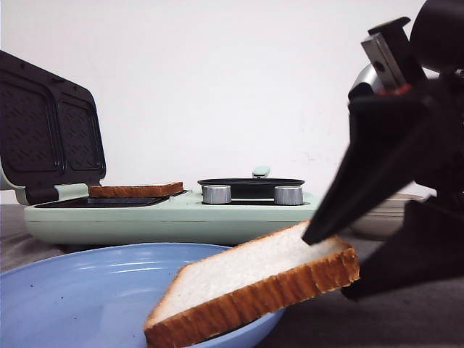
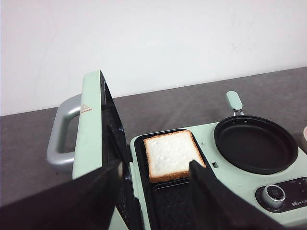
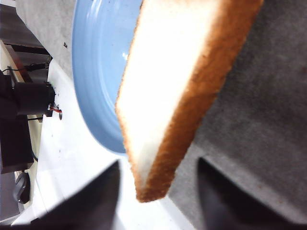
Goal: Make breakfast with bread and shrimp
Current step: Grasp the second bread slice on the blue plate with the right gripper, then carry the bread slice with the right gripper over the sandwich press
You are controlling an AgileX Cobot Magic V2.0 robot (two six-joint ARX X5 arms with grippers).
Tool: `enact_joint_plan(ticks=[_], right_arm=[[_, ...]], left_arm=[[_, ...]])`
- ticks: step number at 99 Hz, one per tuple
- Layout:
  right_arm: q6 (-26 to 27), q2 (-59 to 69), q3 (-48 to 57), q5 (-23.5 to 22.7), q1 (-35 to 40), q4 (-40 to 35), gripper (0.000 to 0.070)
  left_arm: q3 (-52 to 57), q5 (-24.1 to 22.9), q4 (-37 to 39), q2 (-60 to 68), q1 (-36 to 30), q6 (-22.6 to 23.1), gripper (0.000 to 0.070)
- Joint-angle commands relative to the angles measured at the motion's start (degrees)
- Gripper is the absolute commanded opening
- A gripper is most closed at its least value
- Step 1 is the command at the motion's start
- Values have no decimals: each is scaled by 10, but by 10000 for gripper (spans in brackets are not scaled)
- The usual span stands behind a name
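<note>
The right gripper is open around the end of one bread slice, which is tilted with its low corner over the blue plate's rim. The second slice is lying flat in the open sandwich maker, beside its round pan. The left gripper is hovering above that slice, jaws apart and empty.
</note>
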Motion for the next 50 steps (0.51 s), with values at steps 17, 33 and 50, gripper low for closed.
enact_joint_plan(ticks=[17, 33, 50], right_arm=[[4, 6, 1, -18, 5, 19, 13], [15, 6, 2, -34, 5, 50, 13], [80, 5, 2, -61, 5, 150, 10]], left_arm=[[7, 1, 7, 2, -1, -5, 232], [7, 1, 7, 2, -1, -5, 232], [7, 1, 7, -3, -1, -5, 232]])
